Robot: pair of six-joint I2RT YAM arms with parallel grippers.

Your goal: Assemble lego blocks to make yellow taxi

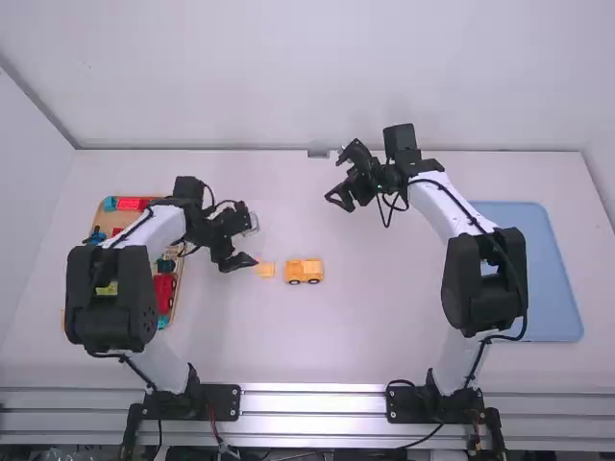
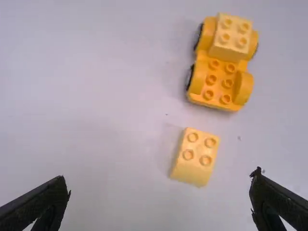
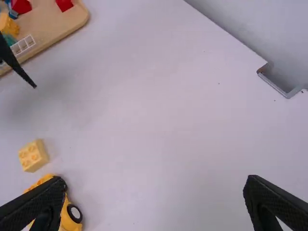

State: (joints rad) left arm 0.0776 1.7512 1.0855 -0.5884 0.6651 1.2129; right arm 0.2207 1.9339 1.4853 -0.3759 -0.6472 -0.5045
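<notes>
The taxi is partly built. Its wheeled yellow base (image 2: 210,82) stands upright on the tabletop (image 1: 288,346), near the middle, and a pale yellow block (image 2: 232,37) already sits on the studs at one end. The other end of the base shows six bare studs between its raised sides, so that stretch appears to be what is left to fill.

The likely next piece, a loose pale yellow block (image 2: 195,156) with four studs and a sloping face, lies studs up just beside the base, apart from it and turned slightly out of line with it. The left gripper (image 2: 160,176) is open over the tabletop with the loose block in view ahead of its fingers, holding nothing. The right gripper (image 3: 155,179) is open and empty too, farther up the tabletop and to the right of the taxi.

As a judgement, the build is past halfway: the loose block still needs to be gripped, lined up with the bare studs and pressed down until it seats. The wooden tray (image 3: 53,26) at the left holds coloured pieces; whether the taxi needs any of them cannot be told. A blue tray (image 1: 543,279) lies at the right.
</notes>
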